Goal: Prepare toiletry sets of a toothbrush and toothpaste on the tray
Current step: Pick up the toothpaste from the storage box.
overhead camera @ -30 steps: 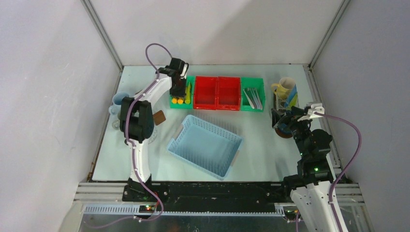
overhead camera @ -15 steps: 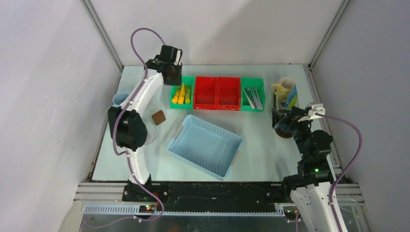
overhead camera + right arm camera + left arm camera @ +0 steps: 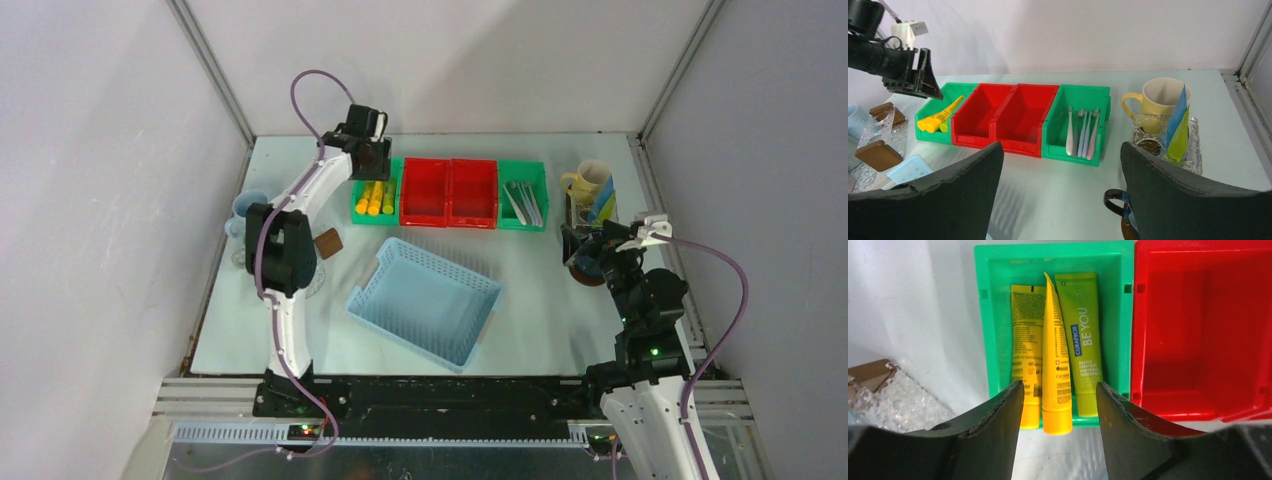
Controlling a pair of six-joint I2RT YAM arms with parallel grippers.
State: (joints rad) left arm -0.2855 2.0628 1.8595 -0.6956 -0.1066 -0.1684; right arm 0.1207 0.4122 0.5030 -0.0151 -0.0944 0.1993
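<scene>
Left claw [image 3: 1059, 387] back above toothpaste tubes [image 3: 1083, 340], jaws apart, empty.

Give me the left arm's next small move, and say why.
Probably lower the left hand straight down and close on the middle yellow tube. The hand hovers open above the green bin, holding nothing. That tube, tilted on edge between a flat yellow tube and a green tube, lines up with the gap between its fingers.
</scene>
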